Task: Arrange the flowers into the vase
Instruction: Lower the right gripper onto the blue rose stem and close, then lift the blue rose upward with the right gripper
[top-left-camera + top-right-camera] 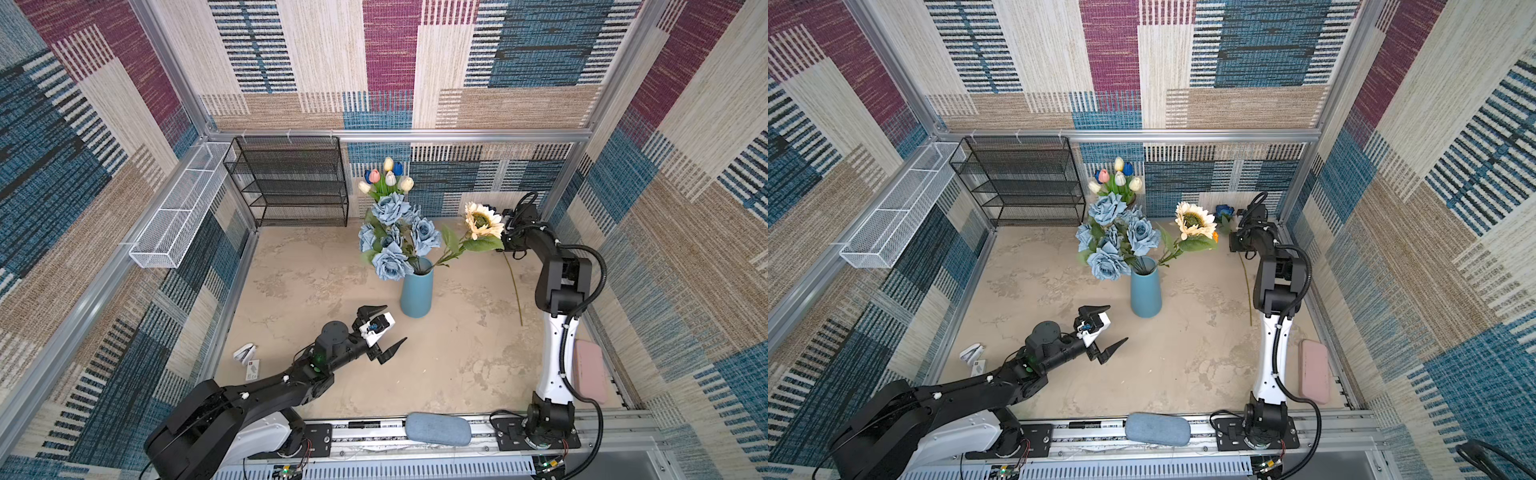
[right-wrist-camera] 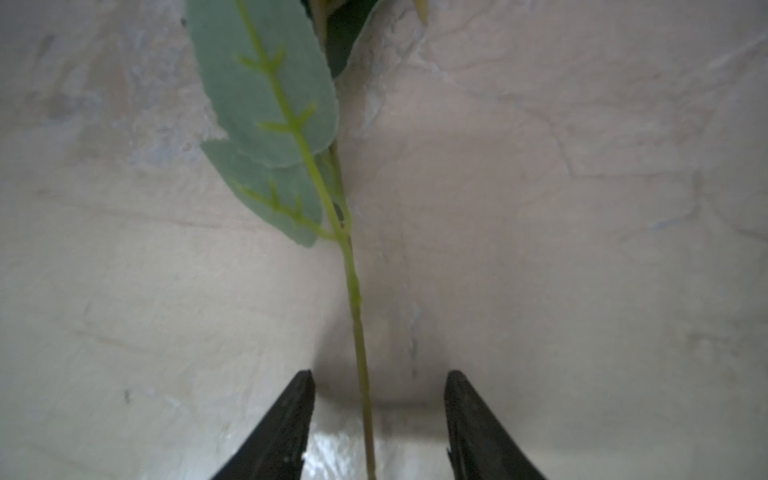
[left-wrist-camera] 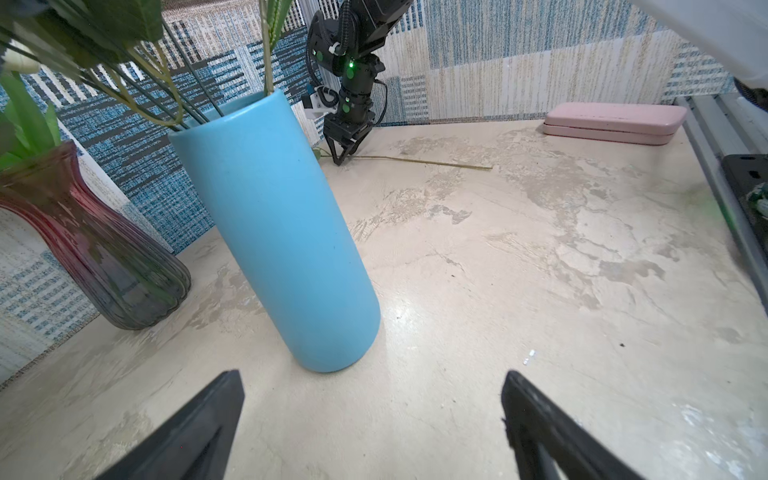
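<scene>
Top views: blue vase (image 1: 417, 291) upright mid-table, dusty-blue rose bunch (image 1: 392, 237) and pale sunflower (image 1: 482, 220) in it. Tulips (image 1: 1117, 178) stand behind. Loose stem (image 1: 514, 286) flat on the table by the right arm. Left gripper (image 1: 397, 323) near the vase's base, jaws wide, empty.
Left wrist: red glass vase (image 3: 95, 249) beside the blue one; right gripper (image 3: 343, 158) tips down at the stem.
Right wrist: fingers (image 2: 291, 415) part-open, straddling the stem, gap each side, no grip.

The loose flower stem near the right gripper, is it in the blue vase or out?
Out: the stem lies flat on the table, straddled by the open right gripper.
</scene>
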Controlling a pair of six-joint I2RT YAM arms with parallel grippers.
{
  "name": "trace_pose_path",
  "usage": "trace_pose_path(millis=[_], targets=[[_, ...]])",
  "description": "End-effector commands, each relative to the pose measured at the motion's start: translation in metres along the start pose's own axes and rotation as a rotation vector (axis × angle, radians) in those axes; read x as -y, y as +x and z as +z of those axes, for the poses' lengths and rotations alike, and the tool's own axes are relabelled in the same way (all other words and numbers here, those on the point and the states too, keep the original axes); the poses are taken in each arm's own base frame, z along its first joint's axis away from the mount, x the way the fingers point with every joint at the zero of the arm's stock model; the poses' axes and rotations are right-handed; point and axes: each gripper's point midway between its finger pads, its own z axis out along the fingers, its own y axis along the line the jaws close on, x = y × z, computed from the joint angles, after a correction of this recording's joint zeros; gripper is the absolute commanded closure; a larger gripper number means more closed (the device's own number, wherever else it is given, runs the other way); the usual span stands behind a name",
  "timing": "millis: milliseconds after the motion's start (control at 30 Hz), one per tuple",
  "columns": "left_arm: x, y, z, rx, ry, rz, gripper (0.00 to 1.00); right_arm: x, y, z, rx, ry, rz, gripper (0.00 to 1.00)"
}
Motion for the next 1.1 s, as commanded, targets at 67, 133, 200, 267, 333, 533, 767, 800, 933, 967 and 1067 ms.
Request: trace_pose_path(millis=[67,133,200,267,333,533,767,800,933,967,1067], targets=[[-0.005,-0.010,0.000,0.027,-0.019,0.018,0.00,0.003,0.016,0.012,-0.065,0.001,0.035,0.64],[-0.005,-0.010,0.000,0.027,-0.021,0.020,0.00,0.001,0.018,0.010,-0.062,-0.005,0.053,0.75],[-0.005,-0.009,0.001,0.022,-0.023,0.021,0.00,-0.003,0.014,0.002,-0.030,-0.029,0.077,0.85],[-0.006,-0.009,0.001,0.021,-0.027,0.021,0.00,-0.013,0.006,-0.011,0.026,-0.074,0.089,0.87],[-0.006,-0.009,0.000,0.020,-0.028,0.020,0.00,-0.019,0.002,-0.023,0.057,-0.102,0.112,0.93],[-0.009,-0.010,-0.001,0.018,-0.041,0.023,0.01,-0.026,0.010,-0.059,0.109,-0.108,0.169,0.99],[-0.011,-0.009,-0.001,0.013,-0.056,0.021,0.01,-0.039,0.011,-0.131,0.305,-0.130,0.239,1.00],[-0.012,-0.009,-0.001,0.011,-0.059,0.021,0.01,-0.041,0.007,-0.146,0.351,-0.135,0.244,1.00],[-0.014,-0.008,-0.003,0.015,-0.079,0.022,0.02,-0.056,-0.028,-0.254,0.663,-0.175,0.217,1.00],[-0.015,-0.007,-0.003,0.016,-0.084,0.021,0.02,-0.057,-0.035,-0.287,0.748,-0.155,0.213,1.00],[-0.017,-0.009,-0.005,0.020,-0.099,0.030,0.02,-0.066,-0.044,-0.378,0.982,-0.084,0.197,1.00]])
